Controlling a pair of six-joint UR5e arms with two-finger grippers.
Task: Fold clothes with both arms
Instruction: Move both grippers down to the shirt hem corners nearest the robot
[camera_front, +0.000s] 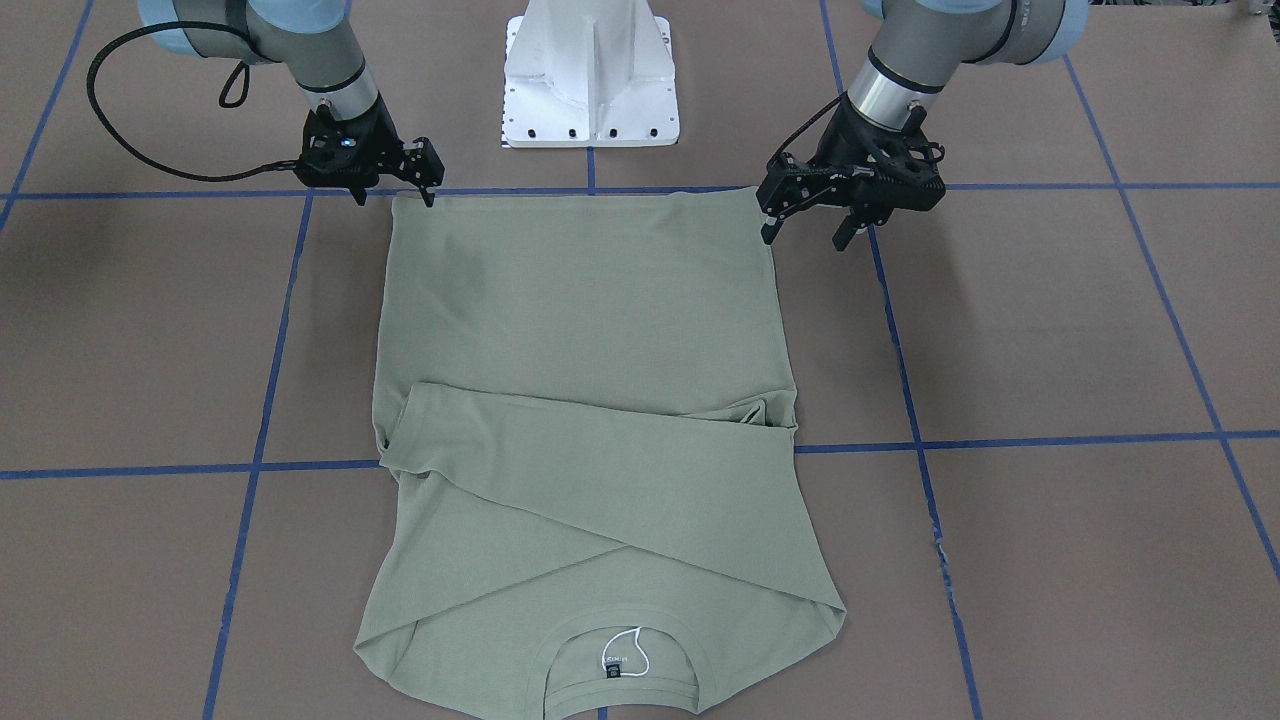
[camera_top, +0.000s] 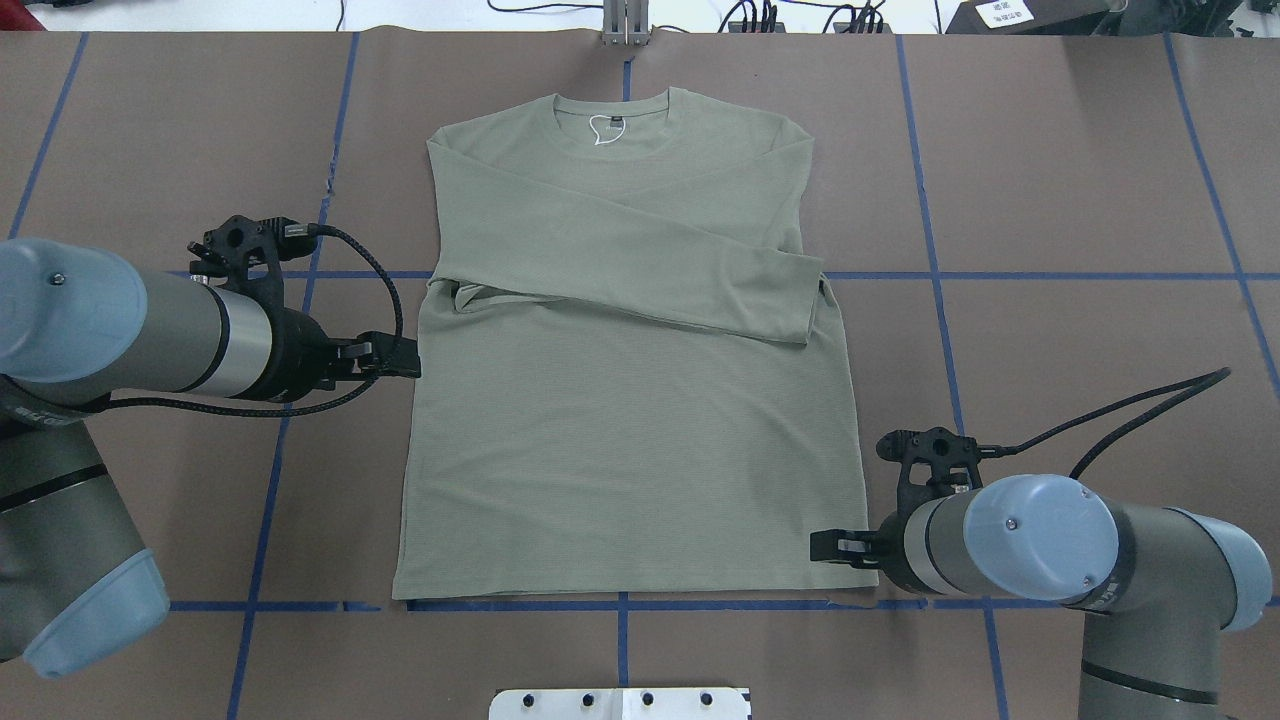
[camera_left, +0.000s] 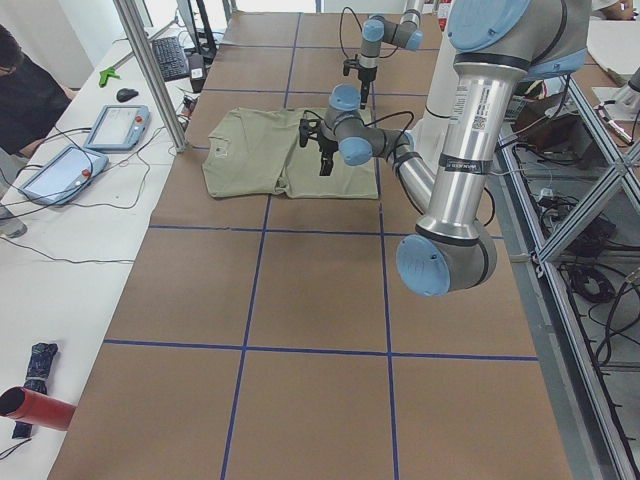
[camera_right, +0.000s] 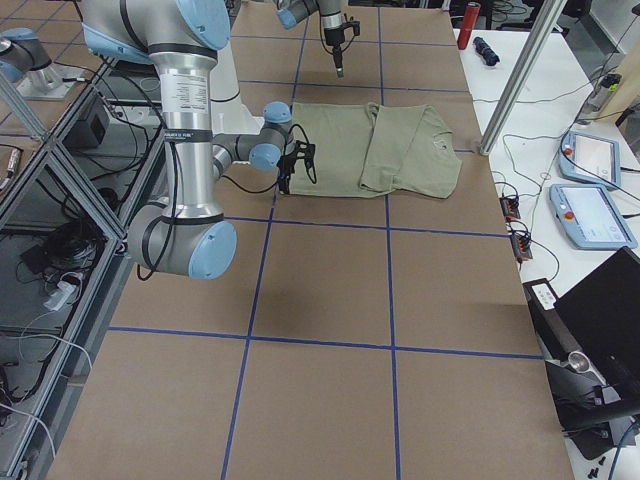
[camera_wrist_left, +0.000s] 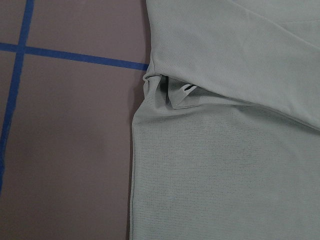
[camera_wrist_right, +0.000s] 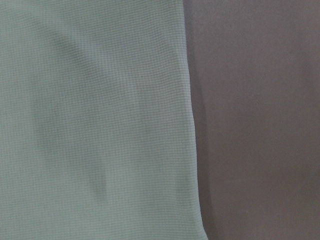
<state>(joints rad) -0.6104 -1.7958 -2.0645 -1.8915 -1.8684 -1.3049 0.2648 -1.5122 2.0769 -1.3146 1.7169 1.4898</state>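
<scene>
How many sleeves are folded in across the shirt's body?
2. One sleeve lies on top of the shirt, slanting to its right edge in the overhead view; the other is mostly hidden beneath it, only its bunched cuff showing at the left edge.

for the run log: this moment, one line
shirt flat, sleeves folded in | left end effector open | right end effector open, hem corner

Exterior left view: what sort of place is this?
Probably a robotics lab or test cell: control tablets on a side bench, a metal frame post, and a table gridded with blue tape.
</scene>
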